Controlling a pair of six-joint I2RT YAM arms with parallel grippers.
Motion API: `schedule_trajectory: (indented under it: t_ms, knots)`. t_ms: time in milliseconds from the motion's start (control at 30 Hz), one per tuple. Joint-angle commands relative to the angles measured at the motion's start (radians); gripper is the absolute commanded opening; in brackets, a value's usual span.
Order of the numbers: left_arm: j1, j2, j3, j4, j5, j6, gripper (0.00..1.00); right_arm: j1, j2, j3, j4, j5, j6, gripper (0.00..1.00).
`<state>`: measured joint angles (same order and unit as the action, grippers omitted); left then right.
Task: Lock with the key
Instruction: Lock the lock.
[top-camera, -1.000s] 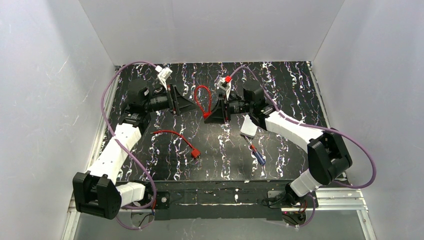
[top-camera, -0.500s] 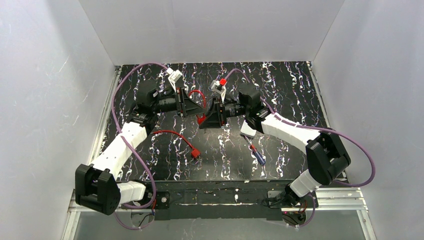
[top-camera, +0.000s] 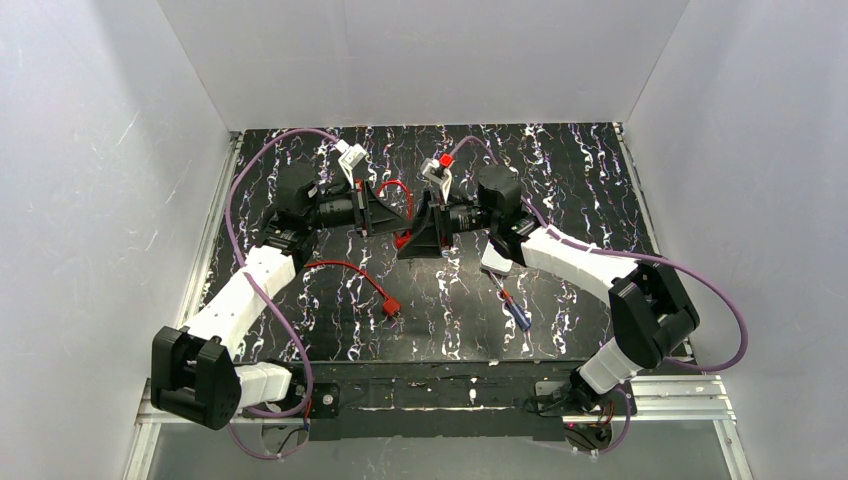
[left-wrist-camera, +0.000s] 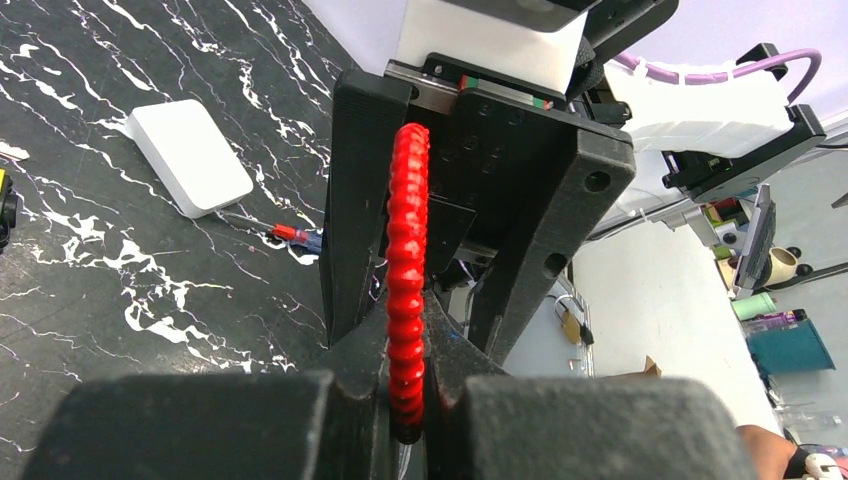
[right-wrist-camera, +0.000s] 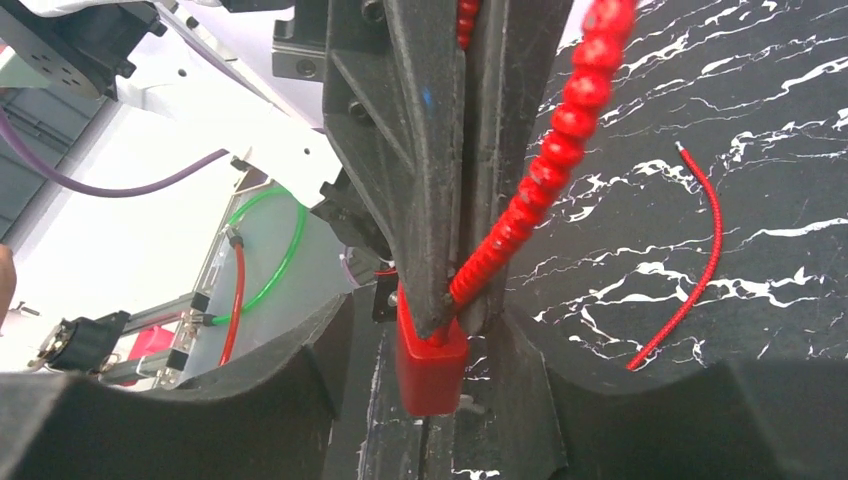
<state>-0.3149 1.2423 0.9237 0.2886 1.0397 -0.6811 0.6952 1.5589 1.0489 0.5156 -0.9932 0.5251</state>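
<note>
Table (top-camera: 560, 180), black with white veining, walled in white on three sides. It carries the whole set-up.

Left arm (top-camera: 240, 295) and right arm (top-camera: 580, 262) reach inward from their bases and meet nose to nose over the middle of the far half, so each wrist camera looks straight at the other's fingers.

Left gripper (left-wrist-camera: 406, 390) is pressed together on the red ribbed cable (left-wrist-camera: 407, 220) of the lock. It pinches the cable just above the body, probably to hang the lock steady in the air with the body left clear.

Right gripper (right-wrist-camera: 432, 400) has its fingers spread to either side of the red lock body (right-wrist-camera: 430, 365), with a dark gap showing on each flank. It appears to bracket the body rather than clamp it, which would suit handing the weight to the left side so this arm is free to fetch a key.

Second red cable (top-camera: 345, 268) lies loose on the table near the left arm, well apart from the held lock.

White block (top-camera: 497, 258) rests flat just beside the right forearm.

Small red-and-blue tool (top-camera: 515, 312) lies near the block. It may be the key, but it is too small to tell. No key is seen in the lock, so locking is judged not yet done.
</note>
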Motion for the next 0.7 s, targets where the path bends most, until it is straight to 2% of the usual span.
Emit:
schedule_trajectory:
  t_ms: [0,133,433,500,600,633,667]
  knots:
    - [-0.003,-0.012,0.000,0.023,0.028,0.001,0.00,-0.006,-0.003,0.010,0.081,-0.018,0.025,0.59]
    - [-0.003,-0.015,0.005,0.024,0.029,-0.001,0.00,-0.012,-0.007,-0.001,0.083,-0.019,0.025,0.53]
    - [-0.003,0.004,0.022,0.027,0.027,-0.010,0.00,-0.022,-0.008,-0.010,0.107,-0.026,0.046,0.29]
    - [-0.003,0.010,0.030,0.027,0.024,-0.014,0.00,-0.022,-0.006,-0.008,0.114,-0.030,0.051,0.20]
    - [0.000,0.027,0.048,0.027,0.020,-0.030,0.00,-0.022,0.001,0.003,0.122,-0.029,0.064,0.01]
    - [0.004,0.035,0.059,0.027,0.019,-0.040,0.08,-0.023,0.003,0.010,0.125,-0.029,0.069,0.01]
    - [0.011,0.043,0.069,0.027,0.023,-0.051,0.24,-0.025,0.004,0.015,0.131,-0.026,0.079,0.01]
